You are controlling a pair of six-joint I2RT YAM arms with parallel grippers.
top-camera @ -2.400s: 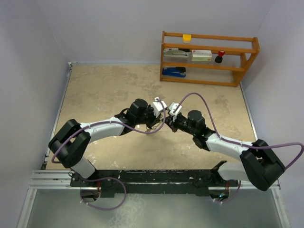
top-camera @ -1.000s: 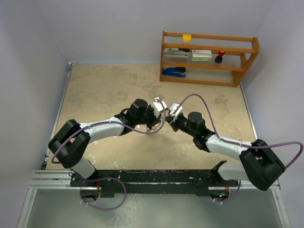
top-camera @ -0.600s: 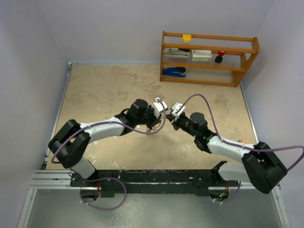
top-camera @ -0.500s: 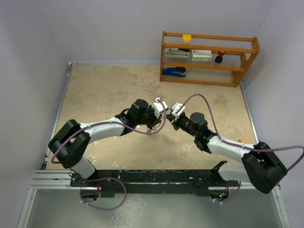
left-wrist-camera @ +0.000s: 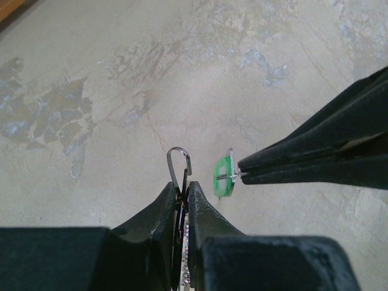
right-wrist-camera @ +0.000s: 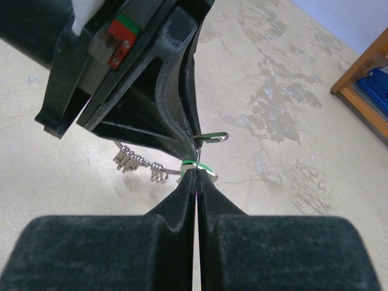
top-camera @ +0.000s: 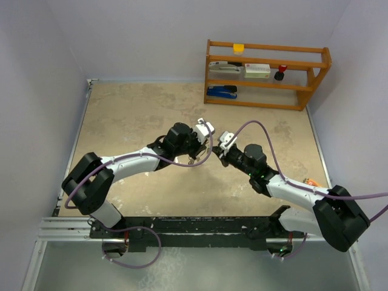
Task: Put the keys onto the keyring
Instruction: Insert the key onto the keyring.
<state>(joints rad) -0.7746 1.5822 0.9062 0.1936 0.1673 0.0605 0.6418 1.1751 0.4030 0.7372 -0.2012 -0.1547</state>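
The threading step is in hand: the left gripper [left-wrist-camera: 183,193] pinches the keyring [left-wrist-camera: 180,161], its loop poking up, while the right gripper [right-wrist-camera: 196,176], clamped on the green key [left-wrist-camera: 222,177] just right of it, probably must next guide the key's hole onto the ring's end.

keyring [left-wrist-camera: 179,159] is shiny silver metal, green key [left-wrist-camera: 222,177] glossy, table [left-wrist-camera: 121,73] matt, mottled stone-look.

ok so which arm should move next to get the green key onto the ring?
Right, probably. The right gripper pinches the green key at its tips, close beside the keyring loop poking out of the left gripper. Left just clamps the ring, so hold it steady.
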